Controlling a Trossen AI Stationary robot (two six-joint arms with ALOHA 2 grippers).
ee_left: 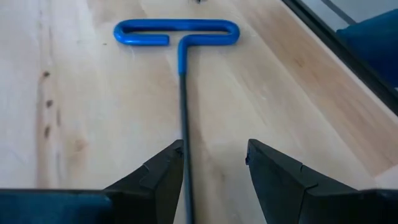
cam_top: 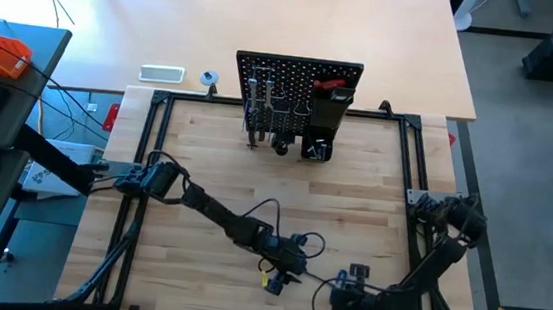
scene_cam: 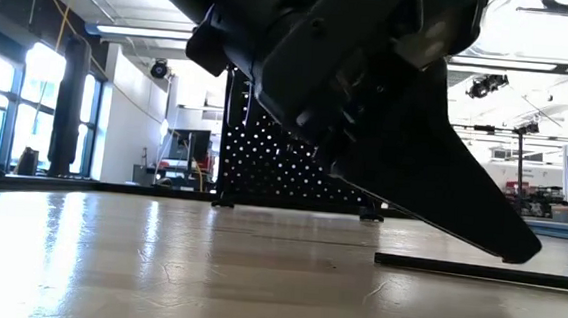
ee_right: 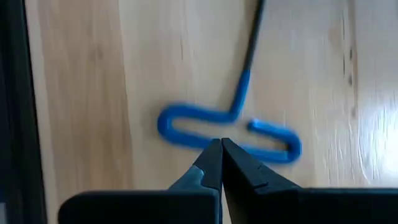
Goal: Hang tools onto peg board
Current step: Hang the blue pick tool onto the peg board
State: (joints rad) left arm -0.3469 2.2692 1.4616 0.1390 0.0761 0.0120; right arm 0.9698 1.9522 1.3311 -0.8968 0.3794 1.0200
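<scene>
Blue-handled hex key [ee_left: 180,37] flat on the wooden table [ee_left: 81,93], near the front edge, well apart from the peg board [cam_top: 297,87] standing upright at the far side. Left gripper [ee_left: 214,163] low over the key's dark shaft, fingers [ee_left: 163,171] parted, shaft running just beside one fingertip; nothing grasped. Right gripper [ee_right: 221,155] clenched tight and empty, hovering over the blue looped handle. Hooks and black box-shaped holder [cam_top: 326,119] on the board.

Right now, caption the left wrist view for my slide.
Left gripper, jaws open, over the shaft of the blue-handled hex key lying on the table.
</scene>
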